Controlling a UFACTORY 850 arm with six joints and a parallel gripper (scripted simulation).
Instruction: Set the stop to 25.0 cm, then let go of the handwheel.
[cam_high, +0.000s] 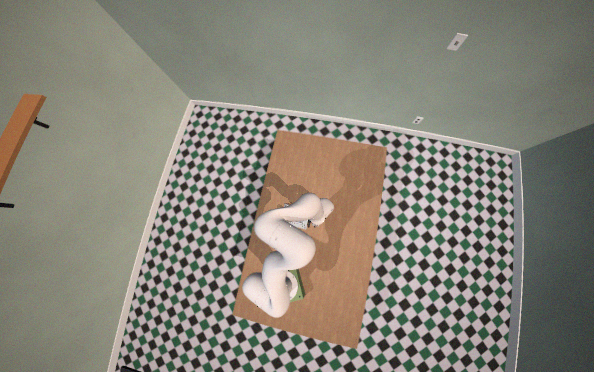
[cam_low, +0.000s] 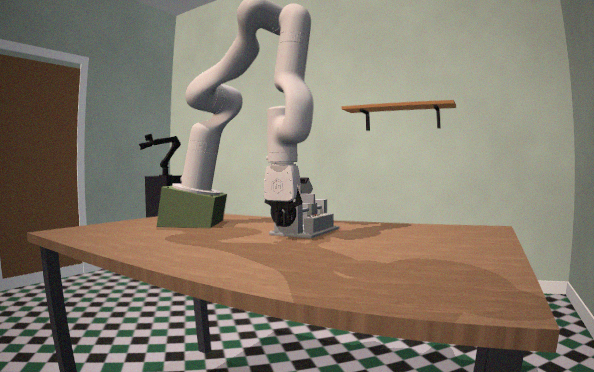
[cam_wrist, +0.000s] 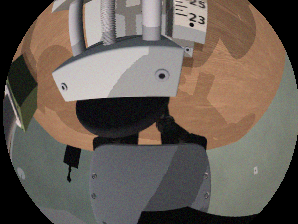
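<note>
A small grey stop fixture (cam_low: 310, 220) stands on the wooden table, with a black handwheel (cam_low: 283, 208) on its near end. My gripper (cam_low: 283, 209) hangs straight down over that end and is shut on the handwheel. In the wrist view the black handwheel (cam_wrist: 119, 116) sits between my fingers, below the fixture's grey end plate (cam_wrist: 120, 72). Beyond it run the screw and rails (cam_wrist: 127, 12), with a white ruler scale (cam_wrist: 189, 4) on the right showing numbers around 23 and 25. From above, my arm hides most of the fixture (cam_high: 300, 224).
The arm's green base block (cam_low: 190, 209) stands on the table to the left of the fixture. A black stand with an arm (cam_low: 161, 170) is behind the table. A wooden shelf (cam_low: 398, 106) is on the far wall.
</note>
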